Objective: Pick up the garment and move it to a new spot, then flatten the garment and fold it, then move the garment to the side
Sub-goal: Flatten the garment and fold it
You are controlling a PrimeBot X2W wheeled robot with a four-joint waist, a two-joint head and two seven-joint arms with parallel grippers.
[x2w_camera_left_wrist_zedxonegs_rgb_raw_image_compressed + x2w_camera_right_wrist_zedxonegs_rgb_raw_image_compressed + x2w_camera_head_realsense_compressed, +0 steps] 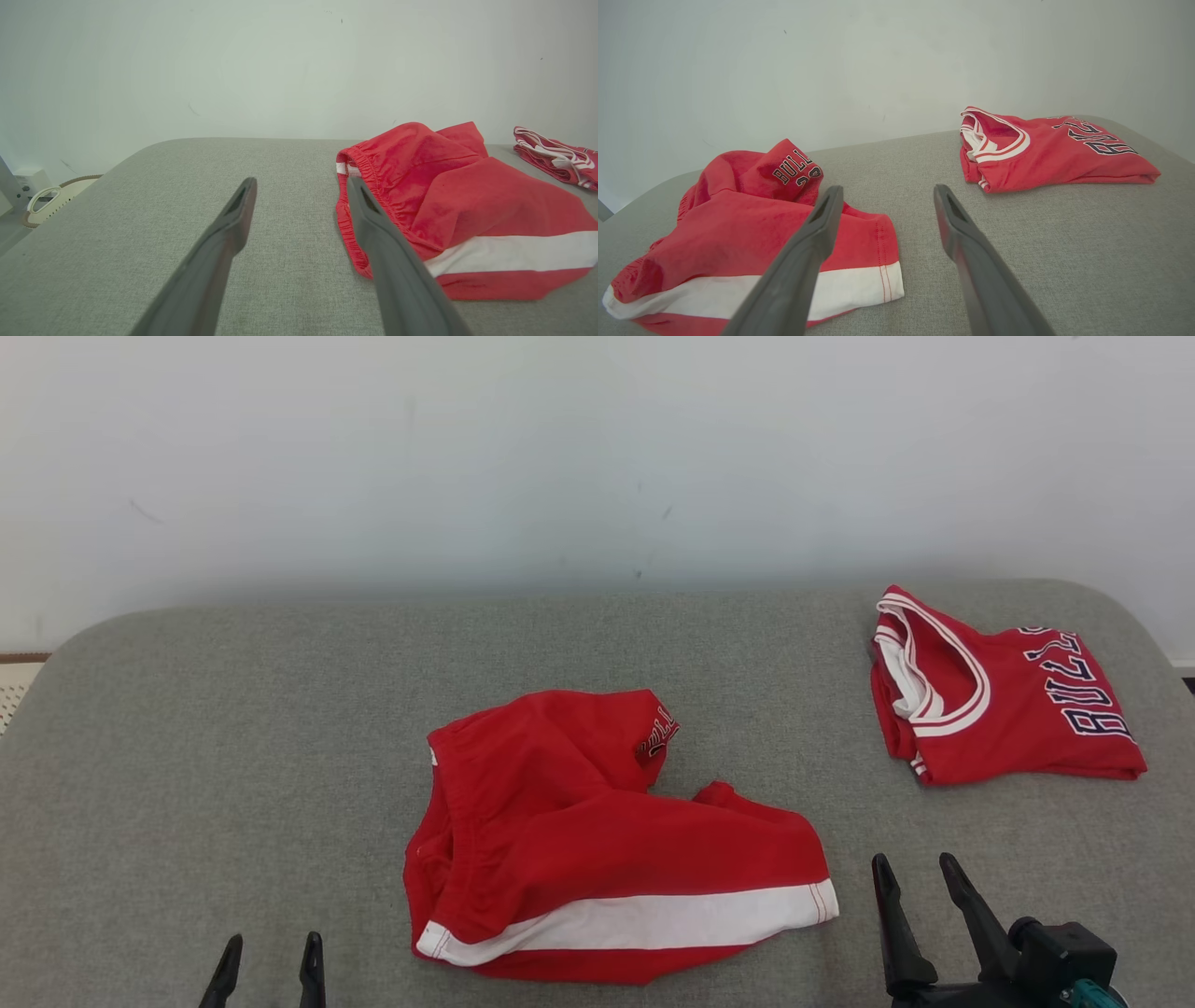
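I am counting two red garments lying on one grey padded surface [233,756]: one crumpled pair of shorts [597,831] and one folded jersey [1008,709]. I am seeing two grippers of my own, one left gripper [274,941] and one right gripper [913,861], each showing two dark fingers [893,919], four altogether. One pale wall [467,457] is standing behind.

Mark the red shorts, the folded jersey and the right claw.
red shorts [597,821], head view, red cloth above white stripe.
folded jersey [1018,728], head view, red panel beside the lettering.
right claw [911,861], head view, midway between its fingertips.
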